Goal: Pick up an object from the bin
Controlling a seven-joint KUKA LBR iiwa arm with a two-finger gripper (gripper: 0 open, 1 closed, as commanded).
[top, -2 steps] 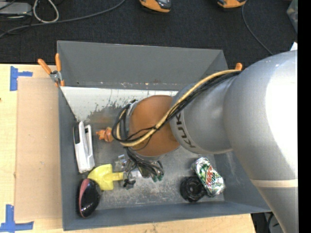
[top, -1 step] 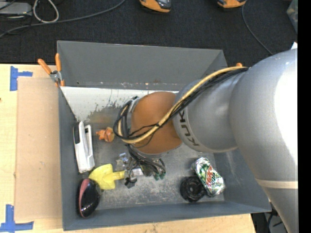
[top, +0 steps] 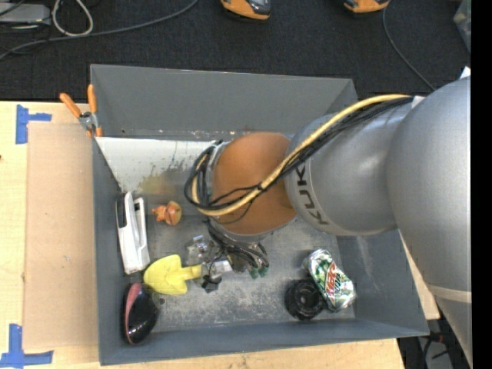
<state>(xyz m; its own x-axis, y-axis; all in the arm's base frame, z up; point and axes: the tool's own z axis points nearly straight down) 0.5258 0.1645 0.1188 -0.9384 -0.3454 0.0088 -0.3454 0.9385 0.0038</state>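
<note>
We see the end effector low over the floor of the bin, a little toward 7 o'clock from the floor's middle. The nearest thing is a yellow scoop, just beside the end effector at its 9 o'clock. The scoop's thin handle points toward 3 o'clock and runs up to the end effector's tip.

We cannot tell whether the two touch. Nor can we tell how far open the end effector is, or whether it has hold of anything. The orange cover and the cables on the wrist hide its upper part, and what shows beneath is a dark tangle of parts.

A small orange toy lies apart at 10 o'clock of the end effector. A white box lies along the wall at 9 o'clock, its lower end just above the scoop. A dark oval thing with a red edge sits in the corner at 8 o'clock.

At 4 o'clock, well apart, a crushed green-and-white can lies against a black ring. The arm covers the floor at 2 to 3 o'clock.
</note>
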